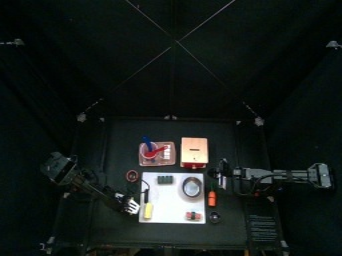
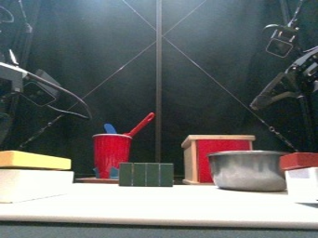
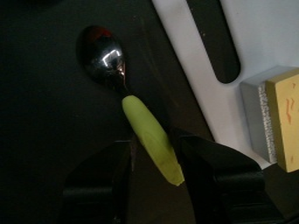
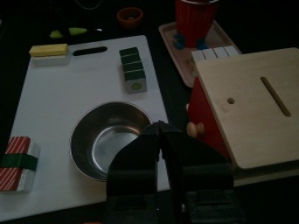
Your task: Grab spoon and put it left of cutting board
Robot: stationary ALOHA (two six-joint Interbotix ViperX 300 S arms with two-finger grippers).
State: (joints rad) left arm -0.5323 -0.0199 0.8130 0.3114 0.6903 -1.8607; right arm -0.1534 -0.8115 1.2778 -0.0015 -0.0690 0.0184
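The spoon [image 3: 142,118], with a shiny metal bowl and a yellow-green handle, lies flat on the black table beside the short edge of the white cutting board [image 3: 251,35]. My left gripper [image 3: 158,147] is low over it. Its jaws stand open on either side of the handle with small gaps. In the top view that gripper [image 1: 131,207] sits just left of the cutting board [image 1: 181,226]. My right gripper [image 4: 163,144] is shut and holds nothing. It hangs over the board's right edge [image 1: 218,178], between the metal bowl [image 4: 111,140] and a wooden box [image 4: 251,96].
On the board stand a yellow block [image 3: 286,114], green blocks [image 4: 132,70] and the bowl [image 2: 246,170]. Behind are a red cup [image 2: 112,153] holding utensils, a red-sided wooden box [image 2: 218,156] and a tan slab [image 1: 198,149]. A small orange ring [image 1: 134,176] lies left of the board.
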